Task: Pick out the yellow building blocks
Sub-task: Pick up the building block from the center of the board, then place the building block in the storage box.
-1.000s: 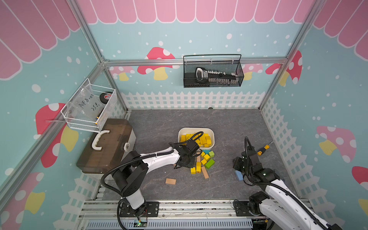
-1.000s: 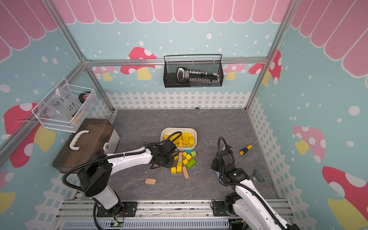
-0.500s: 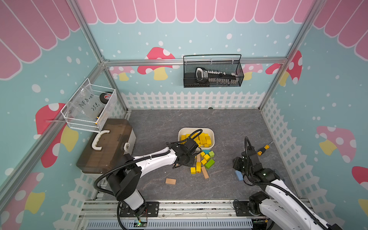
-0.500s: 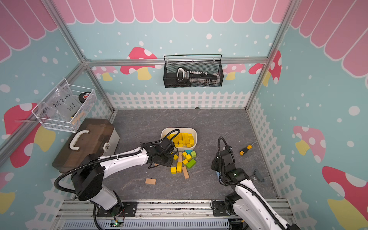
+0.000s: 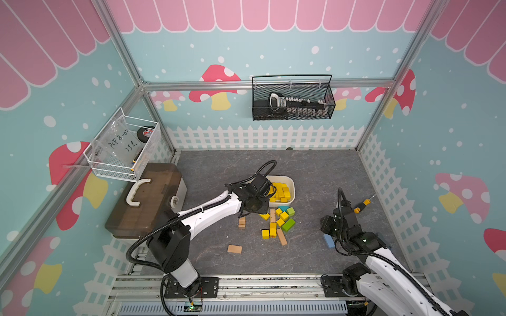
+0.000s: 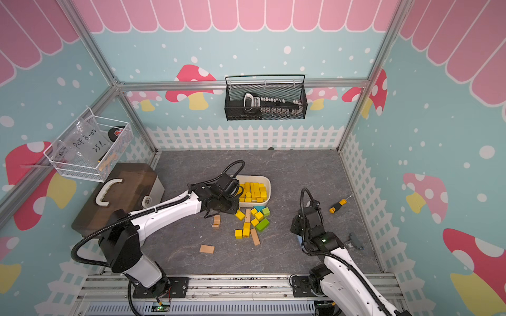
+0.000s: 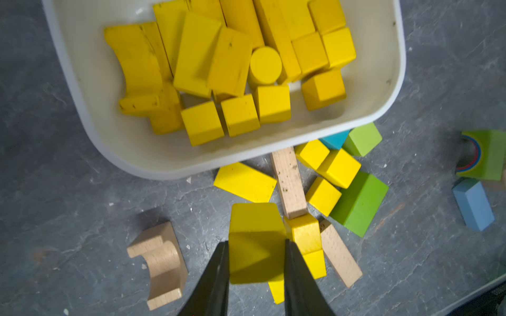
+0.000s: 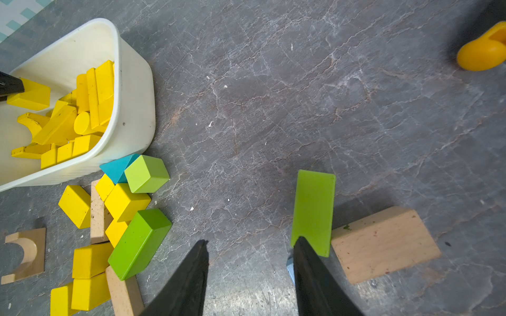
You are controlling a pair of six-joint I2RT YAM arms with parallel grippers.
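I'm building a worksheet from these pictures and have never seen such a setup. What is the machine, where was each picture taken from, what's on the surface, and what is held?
These are two white robot arms, the left arm and the right arm, mounted at the near edge of a grey table. Two pictures look down from overhead and are nearly identical; the other two come from a camera on each wrist, looking along its pincer. On the table stands a white tub of yellow blocks, with a loose pile beside it: more yellow pieces, green blocks and plain tan blocks. The left pincer is shut on one yellow block. The right pincer is open and empty.
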